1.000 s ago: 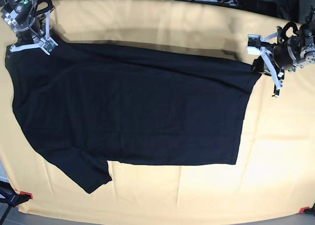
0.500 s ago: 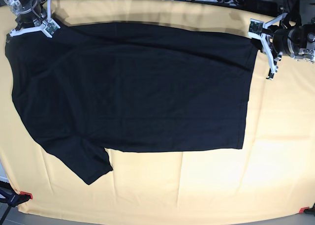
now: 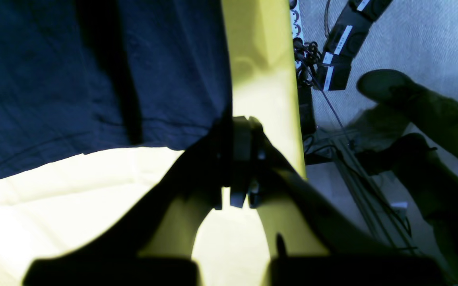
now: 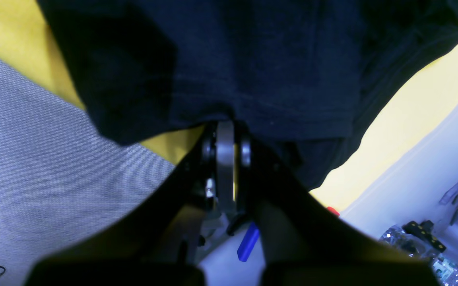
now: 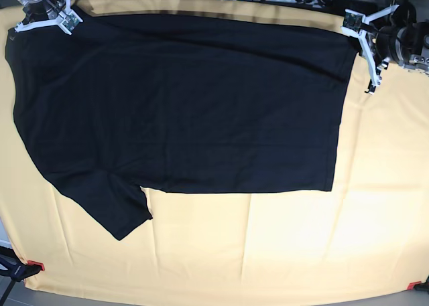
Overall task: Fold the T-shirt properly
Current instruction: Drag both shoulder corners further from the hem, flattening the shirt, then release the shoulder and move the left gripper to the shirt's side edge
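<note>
Both grippers are clenched on the T-shirt (image 5: 181,105), which lies spread across the tablecloth (image 5: 268,252), one sleeve trailing toward the near edge. Right gripper (image 5: 41,17) pinches a far corner beside the sleeve; left gripper (image 5: 365,41) pinches the hem's far corner.

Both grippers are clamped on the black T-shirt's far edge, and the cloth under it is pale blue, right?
Not quite: the tablecloth is pale yellow, as the base view shows. The rest holds: the left gripper and right gripper are each shut on the T-shirt at its far edge.
</note>
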Action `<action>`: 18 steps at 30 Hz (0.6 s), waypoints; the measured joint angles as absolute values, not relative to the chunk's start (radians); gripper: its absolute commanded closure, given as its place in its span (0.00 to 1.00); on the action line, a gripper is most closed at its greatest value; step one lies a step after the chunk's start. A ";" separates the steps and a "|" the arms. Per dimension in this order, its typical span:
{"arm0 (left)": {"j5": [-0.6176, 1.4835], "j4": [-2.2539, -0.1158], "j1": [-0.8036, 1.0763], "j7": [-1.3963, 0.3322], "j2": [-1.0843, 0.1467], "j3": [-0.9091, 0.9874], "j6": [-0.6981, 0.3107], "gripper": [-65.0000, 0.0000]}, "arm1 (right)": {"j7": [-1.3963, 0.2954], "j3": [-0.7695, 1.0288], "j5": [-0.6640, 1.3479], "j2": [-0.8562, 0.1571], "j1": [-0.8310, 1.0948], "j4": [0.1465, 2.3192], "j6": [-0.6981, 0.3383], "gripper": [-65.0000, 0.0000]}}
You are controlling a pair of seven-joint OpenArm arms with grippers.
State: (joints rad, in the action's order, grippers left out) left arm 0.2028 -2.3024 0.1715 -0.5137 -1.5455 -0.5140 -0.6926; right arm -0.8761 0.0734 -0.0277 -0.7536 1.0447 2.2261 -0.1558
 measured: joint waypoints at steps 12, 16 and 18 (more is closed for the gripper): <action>0.184 -2.277 0.213 -0.553 -1.543 -0.513 -0.693 0.56 | -0.888 0.074 -0.105 -0.754 1.044 2.226 -0.067 0.64; 0.188 -2.277 0.213 -0.569 -1.542 -0.513 -0.693 0.49 | -0.887 0.075 -0.098 -0.753 1.044 2.244 -0.051 0.56; 0.187 -2.277 0.213 -0.577 -1.543 -0.513 -0.693 0.49 | -0.888 0.075 -0.099 -0.754 1.044 2.259 -0.048 0.56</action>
State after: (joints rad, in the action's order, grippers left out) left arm 0.1875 -2.2768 0.2131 -0.5774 -1.5429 -0.5133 -0.6933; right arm -0.8883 0.0746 -0.0994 -0.7536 1.0443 2.2593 -0.0479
